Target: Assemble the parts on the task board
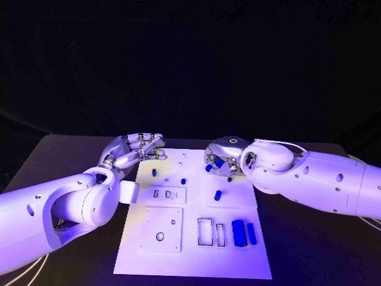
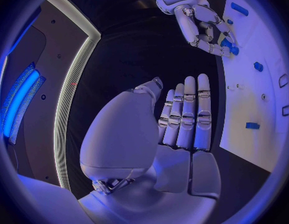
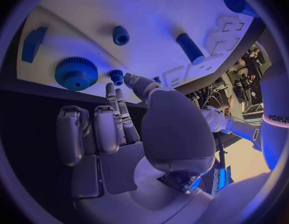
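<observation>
The white task board (image 1: 190,262) lies in the middle of the black table. My right hand (image 1: 221,156) hovers over its far right part; its thumb and a fingertip (image 3: 112,88) close on a small blue gear (image 3: 116,76) beside a larger blue gear (image 3: 76,73). In the left wrist view the right hand (image 2: 200,20) curls over blue pieces (image 2: 230,46). My left hand (image 1: 136,149) is at the board's far left edge, fingers (image 2: 188,114) straight and together, holding nothing. More blue parts lie on the board: a peg (image 3: 121,35), a cylinder (image 3: 191,48) and two long blocks (image 1: 242,233).
Raised white plates with slots and holes (image 1: 161,229) take up the board's near left, and rectangular cut-outs (image 1: 212,232) sit beside the long blocks. Black table (image 1: 311,250) lies bare either side of the board. Both forearms flank the board.
</observation>
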